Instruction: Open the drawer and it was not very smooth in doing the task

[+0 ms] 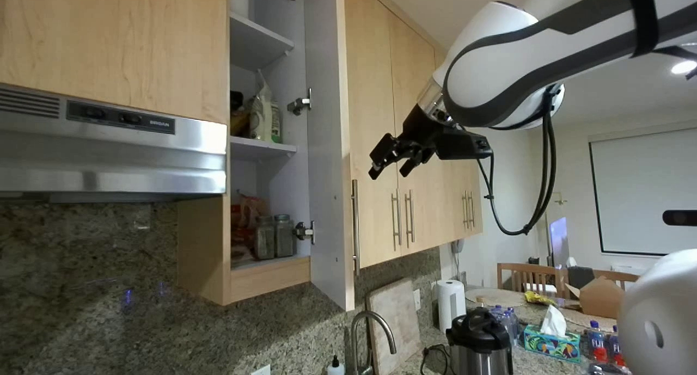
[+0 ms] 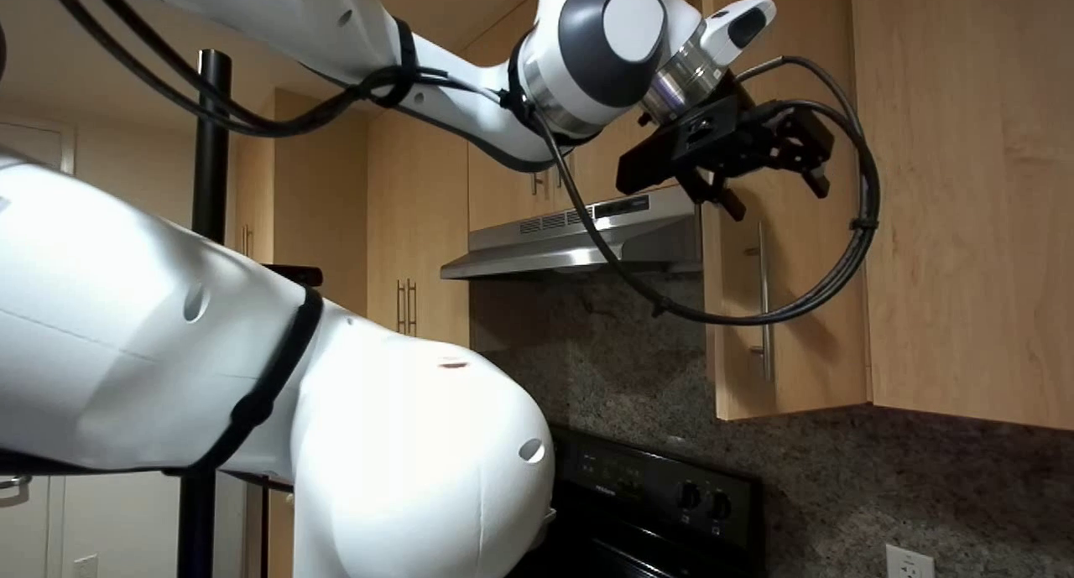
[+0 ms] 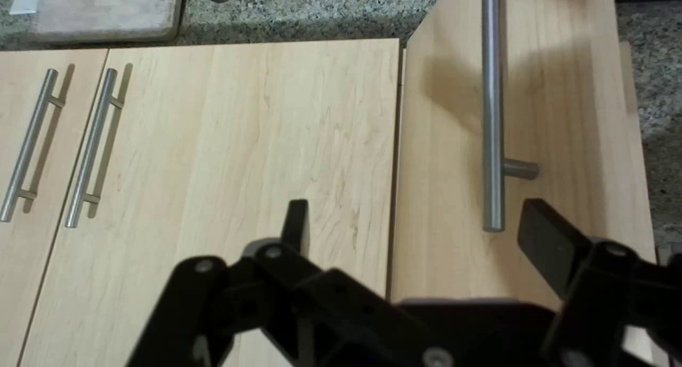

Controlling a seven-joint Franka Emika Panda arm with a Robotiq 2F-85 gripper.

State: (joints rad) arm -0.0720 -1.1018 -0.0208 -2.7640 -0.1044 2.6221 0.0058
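The drawer is a tall, narrow light-wood cabinet door that stands swung open, its pale inner face and the shelves behind it in view. Its outer face shows in an exterior view and at the right of the wrist view. Its slim silver bar handle also shows in both exterior views. My gripper is open and empty, above the handle and apart from it. In the wrist view the handle's end lies between the fingertips, closer to the right one.
Closed wood doors with bar handles adjoin the open door. The cabinet shelves hold jars and bags. A steel range hood is beside the cabinet. A faucet and a pressure cooker stand below. A cable loop hangs around the gripper.
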